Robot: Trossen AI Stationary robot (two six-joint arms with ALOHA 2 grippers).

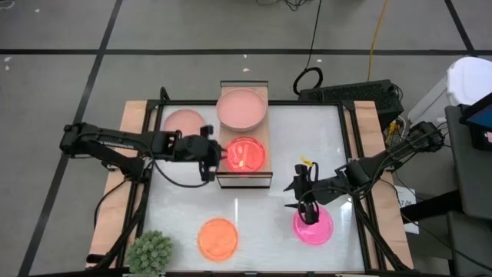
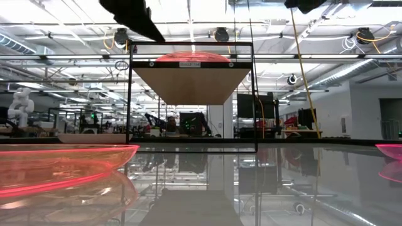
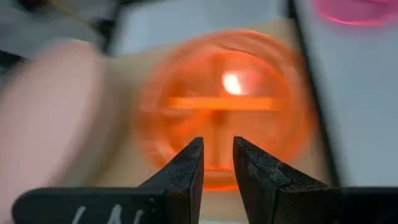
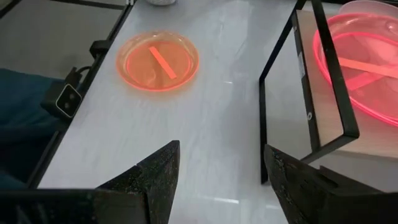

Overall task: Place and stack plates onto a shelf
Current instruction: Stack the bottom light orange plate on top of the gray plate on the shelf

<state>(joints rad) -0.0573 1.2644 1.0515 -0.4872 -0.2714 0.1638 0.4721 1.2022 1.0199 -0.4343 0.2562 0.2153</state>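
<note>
Shelf (image 1: 244, 173) as reference. Big dusty pink plate (image 1: 242, 108) sits on its far half; a small red-orange plate (image 1: 245, 155) sits on its near half. Another pink plate (image 1: 183, 121) lies on the table just left of the shelf. Orange plate (image 1: 218, 238) is near-left of it, hot pink plate (image 1: 314, 225) near-right.

Left gripper (image 1: 211, 155) at the shelf's left edge beside the red-orange plate, fingers narrowly parted, nothing between them. Back out level, don't nudge the rim.

Right gripper (image 1: 307, 209) to the far left of the hot pink plate, jaws half open, empty. Go for the rim, not the centre.
</note>
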